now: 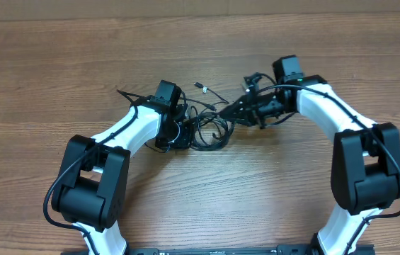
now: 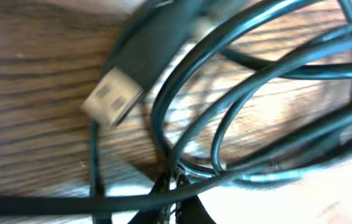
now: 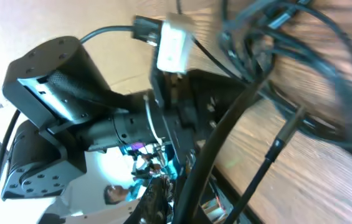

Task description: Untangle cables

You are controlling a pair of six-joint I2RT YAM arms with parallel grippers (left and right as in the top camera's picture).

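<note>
**Two grips, one knot**

Overhead: cables [image 1: 210, 131] heaped centre; left gripper [image 1: 178, 134] bites their nine o'clock edge, right gripper [image 1: 233, 112] their two o'clock.
Left wrist: jaws clamped on a strand (plug [image 2: 110, 96] at ten o'clock).
Right wrist: shut, seemingly pinching one too.
Next, draw apart slowly.

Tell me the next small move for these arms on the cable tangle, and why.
Probably ease the right claw a little toward its own side, away from the left claw. Both claws are shut at opposite sides of the tangled cables, whose loops overlap between them; a short pull should show whether a strand is gripped and begin opening the loops.
</note>
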